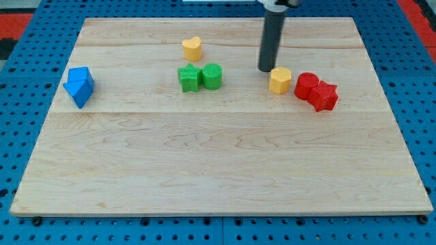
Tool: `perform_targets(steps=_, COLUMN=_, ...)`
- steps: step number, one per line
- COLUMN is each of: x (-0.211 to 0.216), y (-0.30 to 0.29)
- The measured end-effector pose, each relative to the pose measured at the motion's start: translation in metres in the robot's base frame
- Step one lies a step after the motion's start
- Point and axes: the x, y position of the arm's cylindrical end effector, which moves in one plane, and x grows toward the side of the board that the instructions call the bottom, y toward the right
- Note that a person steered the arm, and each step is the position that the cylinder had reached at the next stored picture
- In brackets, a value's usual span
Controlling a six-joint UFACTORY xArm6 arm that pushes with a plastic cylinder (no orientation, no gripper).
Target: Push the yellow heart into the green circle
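Now: rod tip beside the yellow hexagon, heart far back

Plainly, no jaws are fitted; the arm ends in a smooth dark rod, and my tip (266,70) rests on the counter (218,163) just left of and slightly behind the yellow hexagon (279,79), very close to it, though whether they touch I cannot tell.

The yellow heart (192,48) sits farther back and to the left, well apart from the tip. Just nearer than it, the green circle (212,75), a ribbed cylinder, stands against the right side of a green star-like block (189,78). The heart and the circle are near each other but not touching.

Right of the hexagon, two red blocks (316,91) huddle together, their shapes hard to separate. Far left, two blue blocks (80,85) with angular faces touch.

The counter is pale, planked wood with visible grain, lying on a blue pegboard base (20,41) dotted with holes.
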Motion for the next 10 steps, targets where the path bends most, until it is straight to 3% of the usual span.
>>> perform_targets(steps=1, x=0.023, y=0.026)
perform_targets(steps=3, x=-0.062, y=-0.070)
perform_targets(steps=5, x=-0.101, y=-0.118)
perform_targets(steps=6, x=-0.097, y=-0.144)
perform_targets(steps=9, x=-0.057, y=-0.148)
perform_targets(steps=10, x=-0.035, y=-0.094)
